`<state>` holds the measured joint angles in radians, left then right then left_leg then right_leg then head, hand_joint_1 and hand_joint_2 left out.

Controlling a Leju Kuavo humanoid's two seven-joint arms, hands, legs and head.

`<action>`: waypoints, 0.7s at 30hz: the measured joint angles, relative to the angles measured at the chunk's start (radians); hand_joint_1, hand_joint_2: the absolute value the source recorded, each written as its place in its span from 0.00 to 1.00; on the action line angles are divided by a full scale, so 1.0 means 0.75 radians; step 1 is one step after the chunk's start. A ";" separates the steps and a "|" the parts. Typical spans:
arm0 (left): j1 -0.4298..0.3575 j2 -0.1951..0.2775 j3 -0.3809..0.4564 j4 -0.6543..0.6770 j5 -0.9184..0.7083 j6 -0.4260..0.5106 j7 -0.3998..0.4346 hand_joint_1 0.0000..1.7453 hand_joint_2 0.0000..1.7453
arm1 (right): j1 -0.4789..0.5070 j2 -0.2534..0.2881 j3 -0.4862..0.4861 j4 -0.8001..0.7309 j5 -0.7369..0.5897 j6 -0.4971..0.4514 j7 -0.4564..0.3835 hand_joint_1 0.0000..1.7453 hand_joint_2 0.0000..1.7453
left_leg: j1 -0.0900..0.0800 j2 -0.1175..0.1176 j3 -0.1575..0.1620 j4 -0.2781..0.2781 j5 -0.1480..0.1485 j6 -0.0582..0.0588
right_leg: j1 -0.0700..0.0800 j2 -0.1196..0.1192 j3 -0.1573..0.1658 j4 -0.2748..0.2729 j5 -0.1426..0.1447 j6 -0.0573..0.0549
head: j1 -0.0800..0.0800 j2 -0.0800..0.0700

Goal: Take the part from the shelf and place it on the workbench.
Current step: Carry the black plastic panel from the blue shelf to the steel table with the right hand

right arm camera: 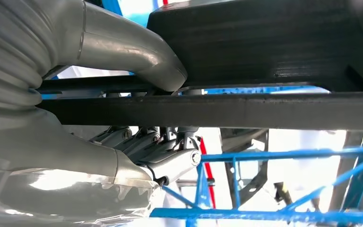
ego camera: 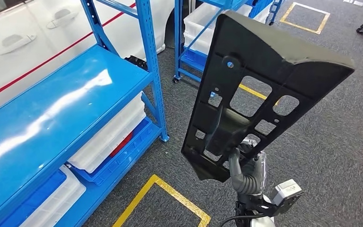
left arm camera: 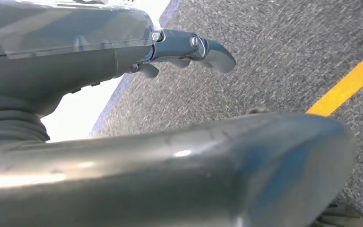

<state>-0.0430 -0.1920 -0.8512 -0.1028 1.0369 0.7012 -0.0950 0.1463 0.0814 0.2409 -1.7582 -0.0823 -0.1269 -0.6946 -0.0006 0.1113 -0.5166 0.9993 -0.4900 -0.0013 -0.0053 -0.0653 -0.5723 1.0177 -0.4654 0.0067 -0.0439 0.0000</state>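
Note:
In the head view the part (ego camera: pixel 264 71), a large black plastic panel with several cut-out openings, stands nearly upright over the grey floor. My right hand (ego camera: pixel 246 172) grips it at its lower edge from beneath. The right wrist view shows the thick grey thumb (right arm camera: pixel 137 52) pressed on one side of the part's black bar (right arm camera: pixel 246 111) and the silvery fingers (right arm camera: pixel 170 156) curled against the other side. In the left wrist view my left hand (left arm camera: pixel 75 71) hangs above the carpet with its fingers (left arm camera: pixel 198 47) stretched out and nothing in it.
A blue shelf (ego camera: pixel 66 94) with a bare glossy top runs along the left, with white bins (ego camera: pixel 108 137) on its lower level. A second blue rack (ego camera: pixel 198 28) holds more white bins behind the part. Yellow tape (ego camera: pixel 170 194) marks squares on the carpet. A white car (ego camera: pixel 28 38) stands behind the shelf.

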 joint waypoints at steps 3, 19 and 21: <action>0.002 0.000 -0.002 0.001 0.000 0.001 -0.013 0.00 0.00 | -0.012 -0.010 0.028 0.009 -0.014 -0.010 0.000 1.00 1.00 | 0.007 -0.071 -0.037 0.100 -0.077 -0.018 | -0.008 0.044 -0.005 -0.010 0.013 -0.027 | 0.000 0.000; 0.010 -0.010 -0.011 0.026 0.004 0.004 -0.007 0.00 0.00 | -0.054 -0.026 0.113 0.056 -0.079 0.025 0.000 1.00 1.00 | 0.022 -0.171 -0.030 0.023 0.008 0.032 | -0.012 0.151 -0.123 0.166 -0.057 0.037 | 0.000 0.000; 0.013 -0.012 -0.011 0.031 0.005 0.004 -0.011 0.00 0.00 | -0.062 -0.027 0.125 0.066 -0.086 0.026 0.000 1.00 1.00 | 0.013 -0.132 -0.033 0.023 0.008 0.036 | -0.011 0.102 -0.202 0.339 -0.134 0.040 | 0.000 0.000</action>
<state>-0.0335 -0.2007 -0.8592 -0.0799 1.0409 0.7042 -0.1031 0.0999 0.0614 0.3346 -1.7089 -0.1465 -0.1077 -0.6947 0.0094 0.0127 -0.5415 1.0165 -0.4840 0.0257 -0.0133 0.0111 -0.7239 1.2716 -0.5659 0.0366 -0.0439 0.0000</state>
